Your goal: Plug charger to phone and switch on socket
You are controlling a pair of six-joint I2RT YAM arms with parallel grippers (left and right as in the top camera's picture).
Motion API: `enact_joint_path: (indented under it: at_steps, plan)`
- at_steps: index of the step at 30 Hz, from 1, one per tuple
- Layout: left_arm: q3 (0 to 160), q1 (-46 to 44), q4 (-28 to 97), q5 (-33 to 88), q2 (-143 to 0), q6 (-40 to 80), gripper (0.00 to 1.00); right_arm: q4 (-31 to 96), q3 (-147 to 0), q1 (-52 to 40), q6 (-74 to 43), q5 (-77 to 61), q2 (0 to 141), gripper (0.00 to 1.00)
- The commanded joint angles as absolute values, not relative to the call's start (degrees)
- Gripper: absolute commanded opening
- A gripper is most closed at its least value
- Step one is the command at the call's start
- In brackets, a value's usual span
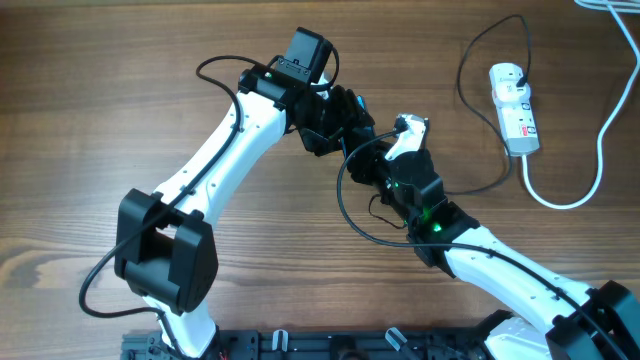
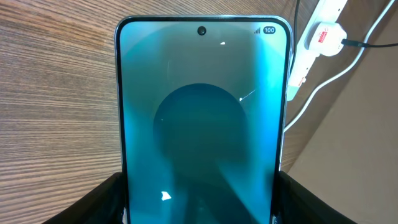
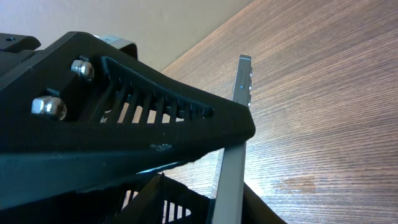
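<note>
The phone (image 2: 202,118), cyan screen lit, fills the left wrist view, with my left gripper (image 2: 199,202) shut on its two long sides. From the right wrist I see the phone (image 3: 239,118) edge-on as a thin silver strip. My right gripper (image 3: 214,202) straddles that strip, and wood still shows between one finger and it. Overhead, the left gripper (image 1: 345,112) and right gripper (image 1: 392,152) meet at mid-table and hide the phone. The socket (image 1: 514,108) lies at the far right, and the charger (image 1: 468,70) loops away from it as a thin black cable. Its plug tip is hidden.
The socket (image 2: 297,78) also shows at the top right of the left wrist view, with a white plug (image 2: 328,37) in it. A thick white cord (image 1: 600,150) curves off its near end. The left gripper's black finger (image 3: 124,106) crowds the right wrist view.
</note>
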State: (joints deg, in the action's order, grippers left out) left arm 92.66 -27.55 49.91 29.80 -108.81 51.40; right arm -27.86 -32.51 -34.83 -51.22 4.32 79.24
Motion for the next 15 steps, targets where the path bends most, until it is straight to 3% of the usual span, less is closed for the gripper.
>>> enact_joint_path:
  at_steps: [1,15]
  plan:
    - [94.2,-28.2,49.7,30.5,-108.3,51.9,0.39,-28.7,-33.8,-35.2,-51.7,3.8,79.7,0.32]
    - [94.2,-28.3,49.7,29.8,-108.3,51.7,0.39,-28.5,-33.8,-35.2,-52.7,2.5,79.7,0.22]
